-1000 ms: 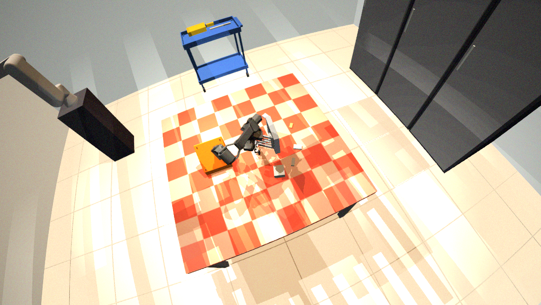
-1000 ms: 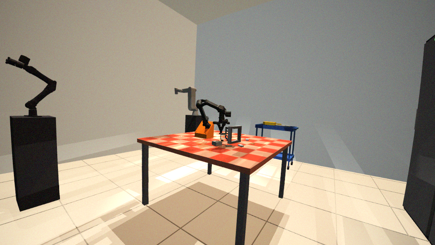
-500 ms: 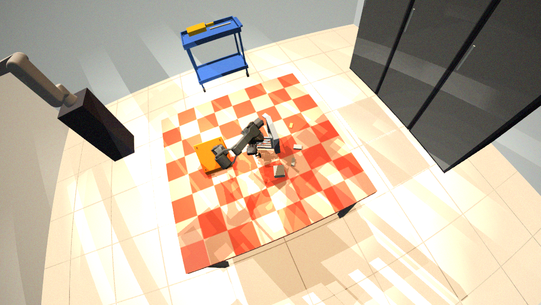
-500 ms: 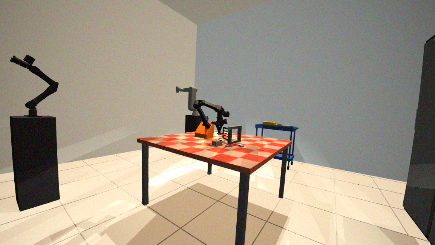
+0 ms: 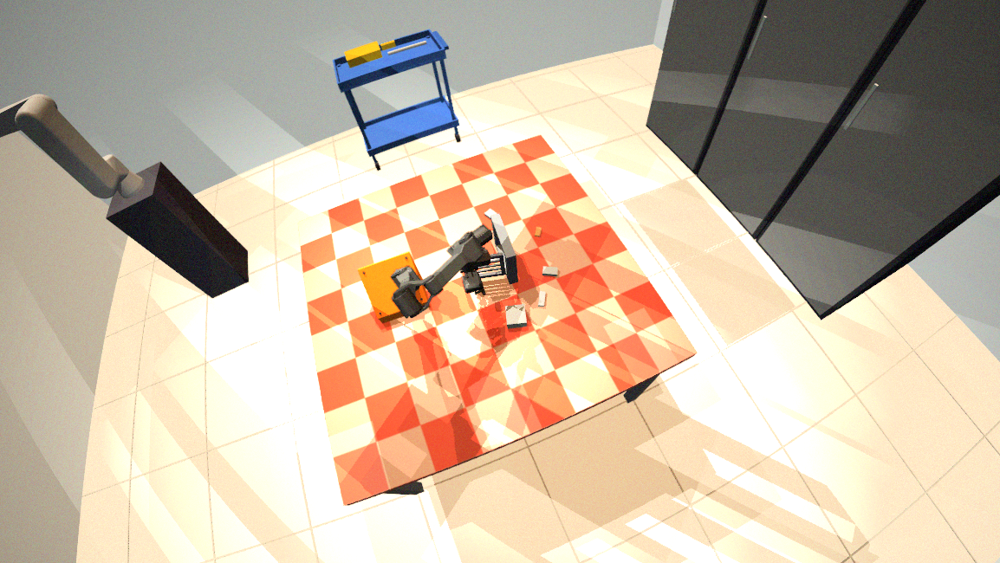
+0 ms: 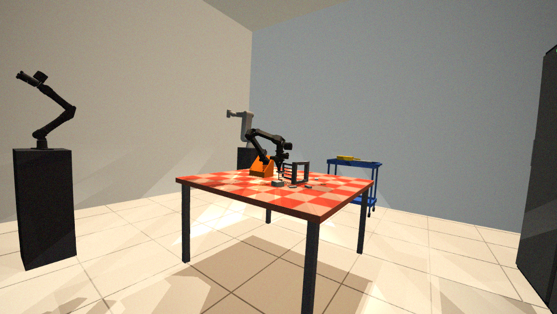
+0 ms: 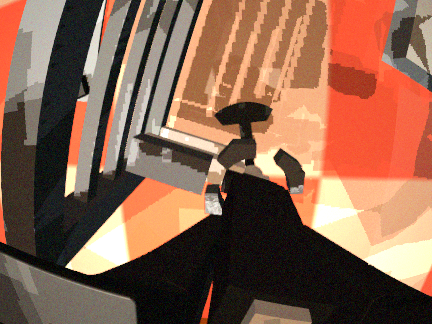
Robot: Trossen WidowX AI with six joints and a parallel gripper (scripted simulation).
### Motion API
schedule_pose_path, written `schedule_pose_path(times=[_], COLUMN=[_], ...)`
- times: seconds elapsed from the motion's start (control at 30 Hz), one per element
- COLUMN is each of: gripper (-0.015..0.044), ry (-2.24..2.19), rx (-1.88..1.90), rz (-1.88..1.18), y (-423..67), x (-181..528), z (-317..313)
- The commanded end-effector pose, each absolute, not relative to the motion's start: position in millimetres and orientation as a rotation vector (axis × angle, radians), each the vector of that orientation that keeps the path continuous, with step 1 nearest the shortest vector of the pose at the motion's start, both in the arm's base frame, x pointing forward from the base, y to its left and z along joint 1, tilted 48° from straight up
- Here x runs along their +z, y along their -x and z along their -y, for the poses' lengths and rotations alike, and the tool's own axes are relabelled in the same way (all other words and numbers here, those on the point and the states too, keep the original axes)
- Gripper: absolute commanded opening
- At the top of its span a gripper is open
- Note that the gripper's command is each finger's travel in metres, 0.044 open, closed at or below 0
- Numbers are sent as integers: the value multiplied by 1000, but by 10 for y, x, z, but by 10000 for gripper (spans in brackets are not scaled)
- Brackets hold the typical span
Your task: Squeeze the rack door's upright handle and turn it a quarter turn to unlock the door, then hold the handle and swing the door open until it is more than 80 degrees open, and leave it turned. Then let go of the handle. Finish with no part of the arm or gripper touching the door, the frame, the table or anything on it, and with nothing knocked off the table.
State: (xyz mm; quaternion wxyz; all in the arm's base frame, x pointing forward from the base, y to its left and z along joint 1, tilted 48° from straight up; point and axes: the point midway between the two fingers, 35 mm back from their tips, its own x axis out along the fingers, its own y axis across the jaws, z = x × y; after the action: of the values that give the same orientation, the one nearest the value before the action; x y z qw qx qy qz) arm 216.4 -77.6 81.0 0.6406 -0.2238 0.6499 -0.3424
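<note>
The dark frame [image 5: 509,255] [image 6: 294,174] [image 7: 52,120] stands upright on the checkered table. The barred grey door [image 5: 492,265] [image 6: 287,170] [image 7: 167,167] stands swung out from the frame on the arm's side, at a wide angle I cannot measure. My gripper [image 6: 279,170] [image 7: 256,232] points down at the door's free edge and is shut on the handle [image 7: 243,114], whose wide dark end and thin stem show beyond the fingers in the wrist view. The fingers hide the rest of the handle. In the top view the fingertips are too small to make out.
A grey block [image 5: 516,318] [image 6: 277,183] lies near the door's free side. Small pale pieces [image 5: 549,271] [image 5: 542,298] and a small orange piece [image 5: 538,231] lie beyond the frame. The arm's orange base [image 5: 376,290] [image 6: 260,174] stands on the other side.
</note>
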Motion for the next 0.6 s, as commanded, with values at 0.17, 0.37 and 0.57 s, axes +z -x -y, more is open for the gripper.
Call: schedule_pose_path(times=[0.17,0.37,0.57], gripper=[18,18,18], ry=[611,648,648], rx=[-692,-657,-657], rz=[-1535,-1555,-1555], y=[-2195,-2205,-2205], x=[926,976,976], z=[885,933,933])
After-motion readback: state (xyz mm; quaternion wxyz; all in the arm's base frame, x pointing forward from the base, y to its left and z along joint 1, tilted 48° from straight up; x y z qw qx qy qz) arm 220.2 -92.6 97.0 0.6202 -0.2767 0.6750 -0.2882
